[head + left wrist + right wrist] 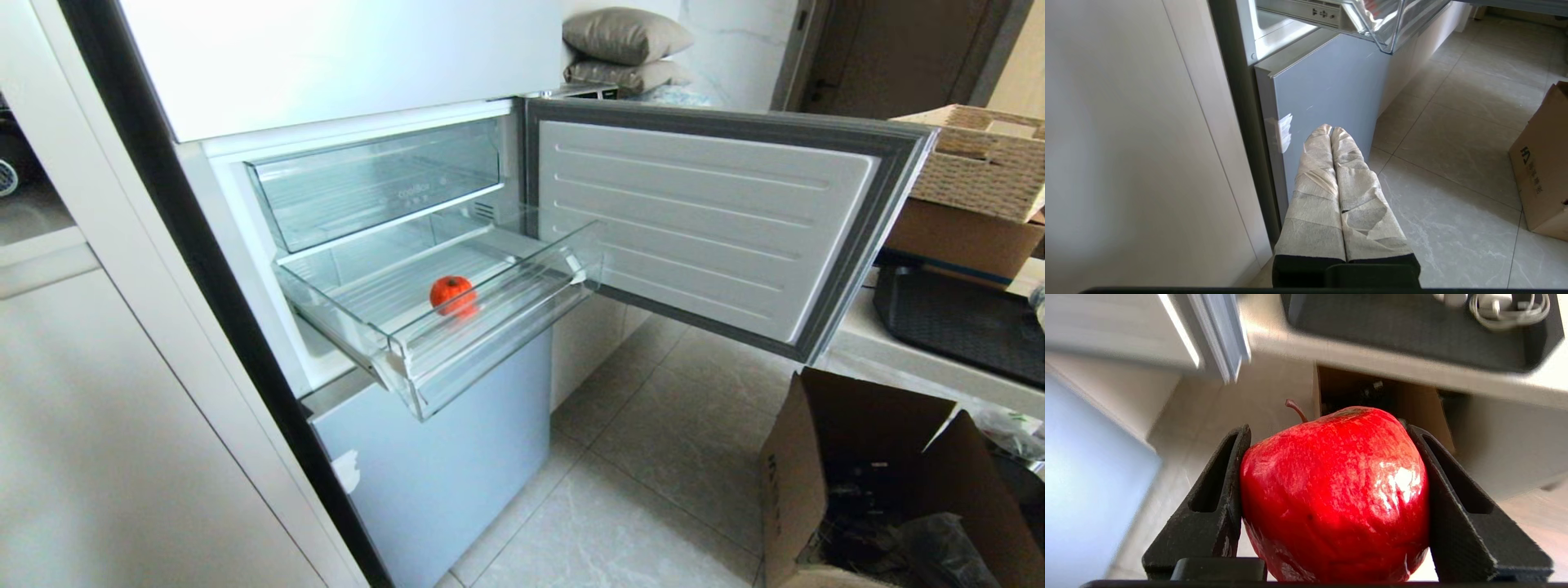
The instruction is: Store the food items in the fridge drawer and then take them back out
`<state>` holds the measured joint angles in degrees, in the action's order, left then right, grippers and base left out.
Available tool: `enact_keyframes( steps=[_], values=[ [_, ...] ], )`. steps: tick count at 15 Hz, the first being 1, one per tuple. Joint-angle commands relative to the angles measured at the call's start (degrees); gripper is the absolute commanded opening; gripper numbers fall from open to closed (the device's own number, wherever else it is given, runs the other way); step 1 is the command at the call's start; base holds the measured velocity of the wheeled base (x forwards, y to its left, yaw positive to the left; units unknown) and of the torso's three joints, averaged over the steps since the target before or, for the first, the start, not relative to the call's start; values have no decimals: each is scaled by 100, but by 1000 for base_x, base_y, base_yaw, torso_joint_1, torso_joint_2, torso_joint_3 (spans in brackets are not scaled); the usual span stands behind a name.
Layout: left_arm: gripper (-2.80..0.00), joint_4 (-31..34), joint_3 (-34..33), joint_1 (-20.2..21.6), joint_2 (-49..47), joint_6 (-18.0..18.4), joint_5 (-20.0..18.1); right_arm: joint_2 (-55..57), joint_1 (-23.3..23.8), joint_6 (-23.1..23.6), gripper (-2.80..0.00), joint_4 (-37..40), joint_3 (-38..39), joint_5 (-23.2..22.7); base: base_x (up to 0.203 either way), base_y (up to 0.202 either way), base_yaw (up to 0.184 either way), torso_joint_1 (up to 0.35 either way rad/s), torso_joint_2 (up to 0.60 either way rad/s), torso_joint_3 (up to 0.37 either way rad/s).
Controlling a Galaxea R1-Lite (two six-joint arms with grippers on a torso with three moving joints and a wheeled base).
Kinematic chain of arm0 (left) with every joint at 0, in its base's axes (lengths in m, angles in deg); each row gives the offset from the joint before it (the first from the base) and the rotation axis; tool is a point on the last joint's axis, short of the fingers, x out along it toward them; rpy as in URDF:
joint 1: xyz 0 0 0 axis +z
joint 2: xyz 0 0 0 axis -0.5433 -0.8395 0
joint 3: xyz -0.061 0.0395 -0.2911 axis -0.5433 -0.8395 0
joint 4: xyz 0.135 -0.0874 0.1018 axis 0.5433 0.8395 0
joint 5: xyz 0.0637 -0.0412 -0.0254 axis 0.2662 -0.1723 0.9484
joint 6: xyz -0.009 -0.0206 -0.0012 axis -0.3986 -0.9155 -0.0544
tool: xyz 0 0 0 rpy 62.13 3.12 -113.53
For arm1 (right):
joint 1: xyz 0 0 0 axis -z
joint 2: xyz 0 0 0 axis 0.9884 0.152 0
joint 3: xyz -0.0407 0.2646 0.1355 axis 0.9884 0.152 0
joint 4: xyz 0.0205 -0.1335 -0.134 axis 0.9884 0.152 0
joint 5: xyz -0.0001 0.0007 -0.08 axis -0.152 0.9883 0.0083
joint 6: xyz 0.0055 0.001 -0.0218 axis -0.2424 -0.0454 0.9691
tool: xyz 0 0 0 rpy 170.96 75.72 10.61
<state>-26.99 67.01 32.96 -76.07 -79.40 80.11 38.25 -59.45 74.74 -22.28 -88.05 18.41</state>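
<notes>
The right gripper holds the red apple firmly between its two black fingers, stem pointing away from the wrist. It is outside the head view, by the counter with the black tray. The fridge drawer stands pulled out, and the orange-red piece lies alone inside it, near the front wall. I think the right arm is taking the apple away from the drawer, to the black tray on the counter. The left gripper hangs closed and empty before the lower fridge door.
</notes>
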Motion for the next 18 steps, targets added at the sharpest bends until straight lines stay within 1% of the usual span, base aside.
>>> enact_keyframes(
  steps=[1,3,4,5,7,9,13,18],
  values=[
    [-280,-2,0,4,-8,0,9,830,842,19,-280,-769,-10,-920,0,0,0,0,0,0],
    [-280,-2,0,4,-8,0,0,1597,1348,28,-280,-1921,-8,-1813,0,0,0,0,0,0],
    [-280,-2,0,4,-8,0,0,1933,1508,23,-280,-2426,-24,-2125,0,0,0,0,0,0],
    [-280,-2,0,4,-8,0,0,2323,1613,19,-280,-2879,-72,-2310,0,0,0,0,0,0],
    [-280,-2,0,4,-8,0,4,3108,1735,19,-280,-3565,-324,-2428,0,0,0,0,0,0],
    [-280,-2,0,4,-8,0,9,3894,1855,40,-280,-4031,-826,-2387,0,0,0,0,0,0],
    [-280,-2,0,4,-8,0,9,5239,1994,51,-280,-4702,-1848,-2403,0,0,0,0,0,0],
    [-280,-2,0,4,-8,0,9,6402,2002,35,-280,-5261,-2682,-2516,0,0,0,0,0,0]
  ],
)
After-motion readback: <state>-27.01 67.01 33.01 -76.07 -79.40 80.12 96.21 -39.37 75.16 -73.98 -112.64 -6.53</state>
